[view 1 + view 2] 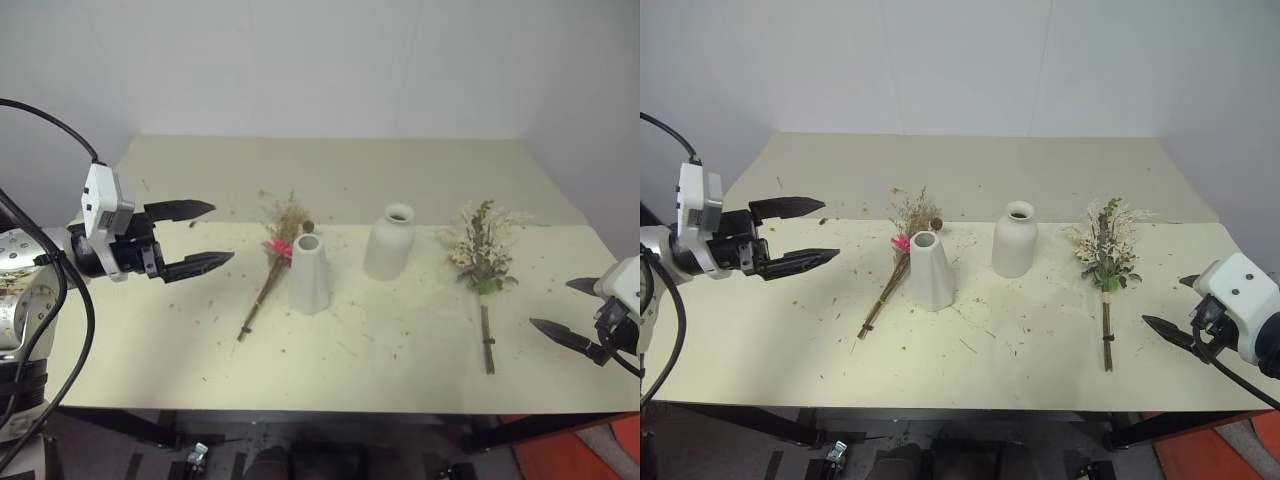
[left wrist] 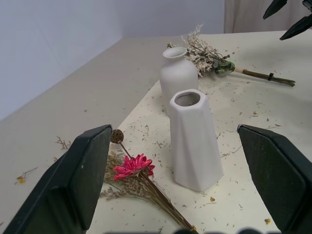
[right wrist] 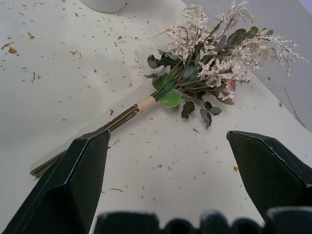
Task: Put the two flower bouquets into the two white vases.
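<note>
The green-and-cream bouquet [image 1: 484, 262] is lying flat on the table [image 1: 400, 360], stems running toward 6 o'clock, heads toward 12. The right gripper [image 1: 565, 312], fingers spread and empty, is hovering at its 3 o'clock, nearest. The left gripper [image 1: 200, 237], also spread, is facing the grass bouquet [image 1: 272, 262] beside the tapered vase [image 1: 309, 272].
</note>
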